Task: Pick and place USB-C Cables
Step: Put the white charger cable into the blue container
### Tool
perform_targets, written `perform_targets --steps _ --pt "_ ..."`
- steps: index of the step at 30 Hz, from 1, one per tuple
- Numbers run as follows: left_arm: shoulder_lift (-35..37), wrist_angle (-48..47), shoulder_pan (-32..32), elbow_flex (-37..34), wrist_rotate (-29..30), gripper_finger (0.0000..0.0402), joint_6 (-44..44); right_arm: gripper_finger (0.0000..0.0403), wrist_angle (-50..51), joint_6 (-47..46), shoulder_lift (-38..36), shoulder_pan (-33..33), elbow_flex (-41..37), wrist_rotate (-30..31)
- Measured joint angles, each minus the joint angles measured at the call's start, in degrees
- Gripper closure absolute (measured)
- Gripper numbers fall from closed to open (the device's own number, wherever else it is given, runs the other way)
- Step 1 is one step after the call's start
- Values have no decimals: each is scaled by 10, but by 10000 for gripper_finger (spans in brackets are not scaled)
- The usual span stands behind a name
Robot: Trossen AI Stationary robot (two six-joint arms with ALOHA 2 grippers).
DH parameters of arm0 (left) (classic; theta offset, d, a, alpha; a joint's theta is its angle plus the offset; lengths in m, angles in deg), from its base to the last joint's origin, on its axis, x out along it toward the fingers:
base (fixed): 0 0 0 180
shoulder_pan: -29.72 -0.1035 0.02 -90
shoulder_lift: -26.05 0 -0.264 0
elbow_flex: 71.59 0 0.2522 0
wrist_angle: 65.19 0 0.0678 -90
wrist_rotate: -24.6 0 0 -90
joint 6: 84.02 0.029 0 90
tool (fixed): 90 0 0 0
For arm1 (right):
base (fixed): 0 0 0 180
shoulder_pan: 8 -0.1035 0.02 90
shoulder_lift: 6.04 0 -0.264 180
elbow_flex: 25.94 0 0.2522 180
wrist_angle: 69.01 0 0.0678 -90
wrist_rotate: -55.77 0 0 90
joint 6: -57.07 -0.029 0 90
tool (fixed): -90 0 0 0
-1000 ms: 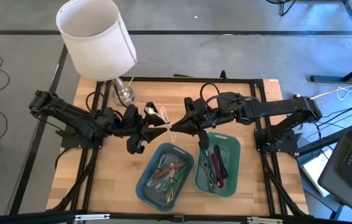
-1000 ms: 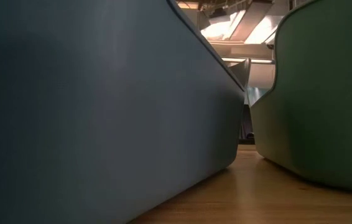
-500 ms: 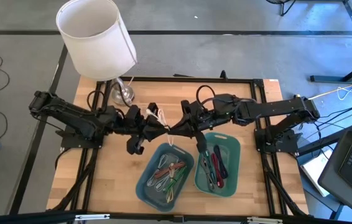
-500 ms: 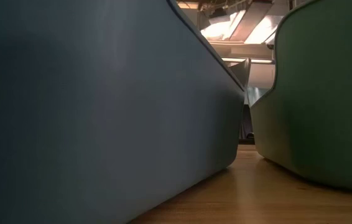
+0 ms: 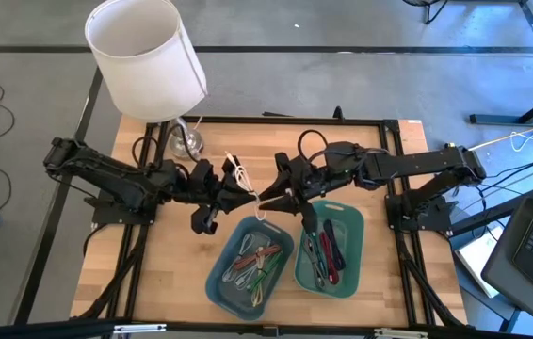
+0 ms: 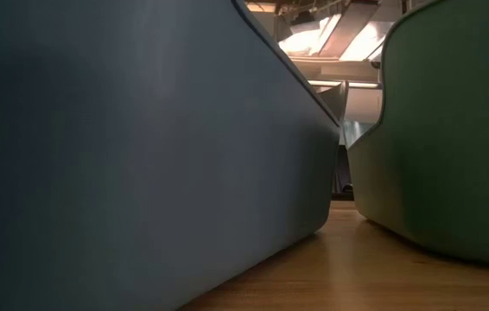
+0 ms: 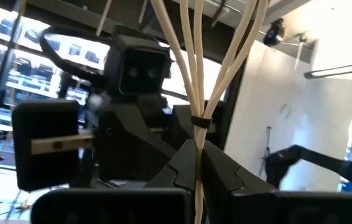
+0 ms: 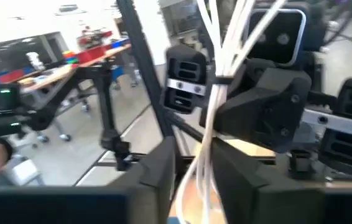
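Note:
A beige-white USB-C cable [image 5: 239, 172], bundled with a black tie [image 7: 198, 121], hangs in the air over the far rim of the blue tray [image 5: 218, 273]. My left gripper [image 5: 250, 197] comes from the table's left and is shut on it. My right gripper [image 5: 265, 197] faces it from the right, tip to tip. Its fingers [image 8: 158, 167] are open, with the cable's strands [image 8: 206, 155] running between them. Several more coloured cables lie in the blue tray and in the green tray [image 5: 349, 224]. My left gripper pinches the bundle between its two fingers just behind the black tie [image 7: 198, 144], reaching in level from the table's left. The looped strands [image 7: 188, 56] fan out beyond the fingertips. The cable is lifted clear of the table and trays. My right gripper's fingers stand on either side of the strands; whether they touch them I cannot tell.
A lamp with a white shade [image 5: 144, 55] and a glass base [image 5: 187, 139] stands at the far left of the wooden table [image 5: 153, 264]. In the low view, the walls of the blue tray [image 6: 141, 155] and green tray [image 6: 452, 130] fill the picture.
My left gripper has shut on the cable bundle that my right gripper held. My right gripper's fingers have parted around it. Both grippers stay tip to tip above the blue tray's far rim, and the cable has stayed lifted.

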Motion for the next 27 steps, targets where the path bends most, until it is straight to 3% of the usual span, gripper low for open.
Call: perform_targets --steps 6,11,17,23,27 --pt "0 -1 1 0 -17 398 -1 195 35 -3 -30 1 0 -51" --pt "0 -2 1 0 -21 398 -1 158 212 -21 -104 1 0 -43" --pt "1 -3 1 0 -28 398 -1 167 414 -108 -235 -26 0 84" --pt "3 -38 1 0 -53 398 -9 184 480 -169 -320 -138 -4 244" --pt "16 -135 4 -1 -56 398 -49 192 506 -181 -323 -209 -7 297"
